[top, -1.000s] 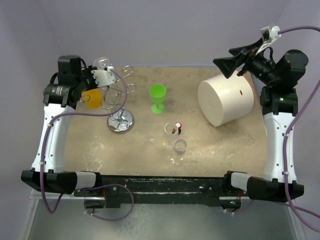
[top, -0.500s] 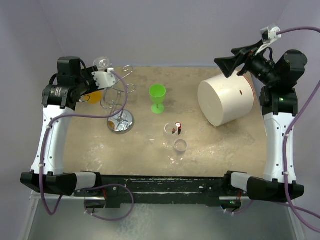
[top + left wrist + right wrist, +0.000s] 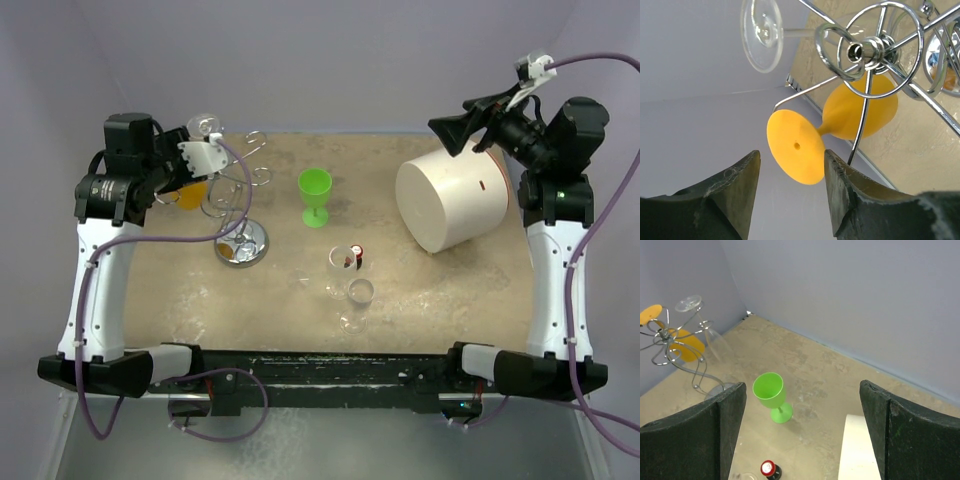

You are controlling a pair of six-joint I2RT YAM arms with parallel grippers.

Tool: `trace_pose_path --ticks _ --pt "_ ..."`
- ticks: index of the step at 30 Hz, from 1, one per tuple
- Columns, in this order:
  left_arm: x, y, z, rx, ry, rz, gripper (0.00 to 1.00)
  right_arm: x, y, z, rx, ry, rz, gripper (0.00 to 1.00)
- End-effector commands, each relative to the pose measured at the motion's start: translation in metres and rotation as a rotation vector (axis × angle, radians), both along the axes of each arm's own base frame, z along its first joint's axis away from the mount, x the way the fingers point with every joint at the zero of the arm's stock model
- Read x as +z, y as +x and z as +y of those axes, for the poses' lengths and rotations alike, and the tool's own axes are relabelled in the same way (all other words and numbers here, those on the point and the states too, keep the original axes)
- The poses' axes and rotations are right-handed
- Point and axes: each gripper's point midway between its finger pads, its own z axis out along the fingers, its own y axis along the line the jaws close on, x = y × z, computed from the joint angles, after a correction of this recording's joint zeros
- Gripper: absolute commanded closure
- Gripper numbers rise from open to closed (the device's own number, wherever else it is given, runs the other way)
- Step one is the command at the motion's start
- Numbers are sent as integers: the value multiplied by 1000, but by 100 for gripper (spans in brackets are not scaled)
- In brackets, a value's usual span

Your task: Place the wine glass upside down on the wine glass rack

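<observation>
Orange plastic wine glass (image 3: 840,115) hangs inverted on silver wire rack (image 3: 867,50); left claw (image 3: 790,155) and right claw (image 3: 802,385) open, empty.

White cylinder (image 3: 455,205), green goblet (image 3: 315,186), red-capped bottle (image 3: 769,468) near clear glass (image 3: 360,291)

My left arm (image 3: 97,280) and right arm (image 3: 548,285) have white link shells, black joint housings, and black bases at 7 and 5 o'clock. A purple cable (image 3: 600,58) follows each. The left gripper (image 3: 790,200) and right gripper (image 3: 800,440) carry scuffed matte-black wedge fingers.
</observation>
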Motion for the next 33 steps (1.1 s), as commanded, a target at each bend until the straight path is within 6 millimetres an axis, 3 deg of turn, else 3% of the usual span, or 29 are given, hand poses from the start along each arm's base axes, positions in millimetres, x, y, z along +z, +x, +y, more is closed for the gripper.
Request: trace_pose_path --ticks 1,8,13,20,29,33 --pt "39 -9 -8 -6 -76 -100 42 1 5 -5 -22 -55 -16 3" --pt "62 -14 -7 39 -152 -156 38 -22 13 0 0 -126 41 3" --pt "84 -11 -1 160 -294 -253 21 -38 16 20 33 -236 58 3" --pt "117 -7 8 310 -526 -405 0 -70 -5 79 219 -429 57 3" --pt "142 -5 36 448 -688 -512 1 -110 -52 167 504 -530 76 6" --pt "145 -3 47 481 -741 -523 1 -122 -57 201 548 -488 116 11"
